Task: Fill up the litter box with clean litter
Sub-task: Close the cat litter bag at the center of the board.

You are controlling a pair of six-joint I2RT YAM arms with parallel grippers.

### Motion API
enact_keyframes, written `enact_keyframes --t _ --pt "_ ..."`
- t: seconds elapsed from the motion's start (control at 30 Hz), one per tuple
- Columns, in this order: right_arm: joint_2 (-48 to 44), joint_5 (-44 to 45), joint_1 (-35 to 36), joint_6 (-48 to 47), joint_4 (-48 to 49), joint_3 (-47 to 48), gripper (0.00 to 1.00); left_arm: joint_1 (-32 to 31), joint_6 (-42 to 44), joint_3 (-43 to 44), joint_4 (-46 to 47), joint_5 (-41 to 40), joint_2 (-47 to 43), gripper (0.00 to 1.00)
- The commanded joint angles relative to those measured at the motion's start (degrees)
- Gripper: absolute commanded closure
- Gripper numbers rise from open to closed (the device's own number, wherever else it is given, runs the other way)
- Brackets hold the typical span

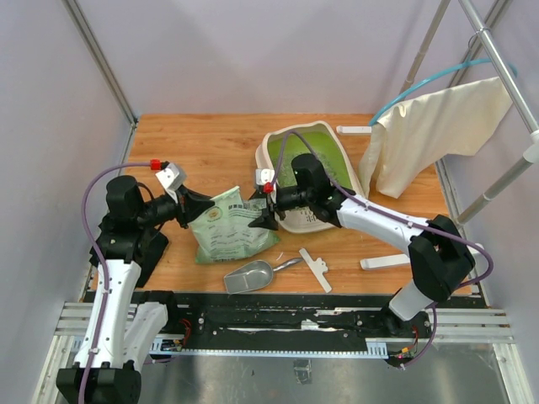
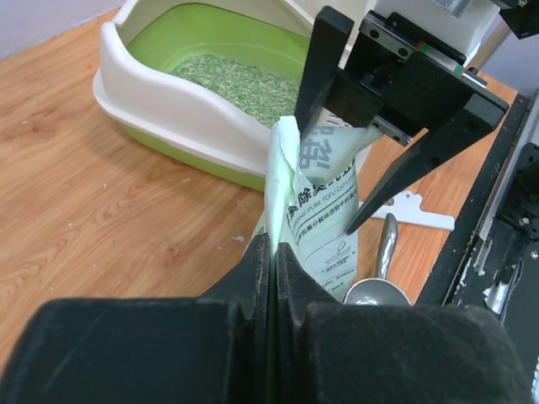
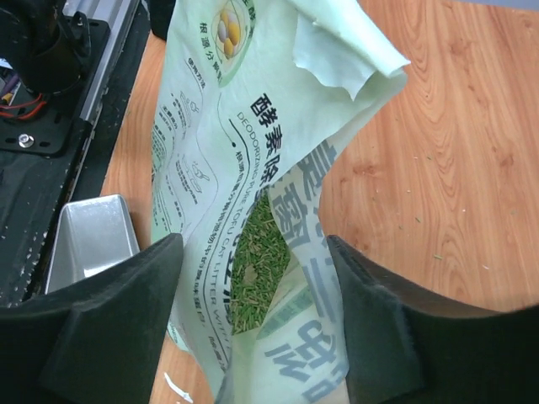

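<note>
On table [image 1: 210, 139]: one litter box [image 2: 168, 105], bag [image 1: 223, 231], scoop [image 1: 248, 276] each; left fingers [image 2: 240, 290] pinching bag, right fingers [image 3: 109, 320] spread.

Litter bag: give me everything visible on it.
The bag is a light green plastic pouch with printed text. Its top is torn open, and granules show through the opening. It sits on the table beside the litter box. The left hand is shut on one edge; the right hand, open, straddles its other end.
</note>
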Motion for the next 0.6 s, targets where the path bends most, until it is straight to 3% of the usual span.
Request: enact_keyframes --t 0.0,0.13,0.2,0.33,0.43,0.57 --pt "0.3 1.2 1.3 0.6 0.4 0.1 0.38 0.0 -1.4 0.9 11.8 -2.4 -3.2 0.99" --pt "0.1 -0.4 1.2 -0.1 -2.1 0.2 0.57 0.1 -2.3 0.8 13.5 -4.0 -3.7 0.99" --pt "0.5 -2.1 0.9 -0.6 -4.7 1.0 0.72 0.1 -2.6 0.8 14.1 -5.6 -4.2 1.0" --pt "0.6 -4.1 0.5 -1.3 -9.1 1.7 0.82 0.2 -2.8 0.3 15.0 -8.0 -5.5 1.0" --pt "0.8 -5.3 0.5 -1.0 -11.2 2.6 0.98 0.3 -3.6 -0.3 16.3 -9.3 -5.9 0.99" --pt "2.0 -7.6 -0.4 7.3 -12.6 5.6 0.99 0.3 -4.4 -2.0 17.6 -12.9 -6.4 0.99"
